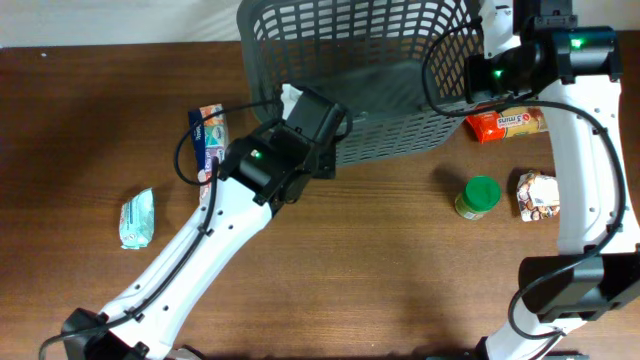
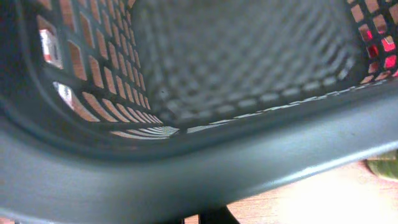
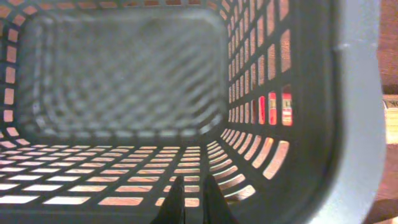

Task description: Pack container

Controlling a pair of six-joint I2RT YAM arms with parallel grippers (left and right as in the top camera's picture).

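The container (image 1: 400, 140) is a large dark grey lattice basket at the table's far centre. It holds no groceries that I can see. My left gripper (image 2: 214, 216) is at its near left corner, just under the rim (image 2: 186, 180). Only the fingertips show, close together with wood between them. In the overhead view the left wrist (image 1: 310, 125) hides the jaws. My right gripper (image 3: 191, 199) is inside the basket at its right end, by the slotted wall (image 3: 261, 93). Its fingers are almost together and hold nothing. The right wrist (image 1: 495, 70) sits over the right rim.
On the wood lie a blue packet (image 1: 208, 135), a pale green packet (image 1: 138, 218), a red packet (image 1: 505, 124), a green-lidded jar (image 1: 478, 197) and a white-brown packet (image 1: 537, 194). A white item (image 1: 291, 98) lies by the basket's left corner.
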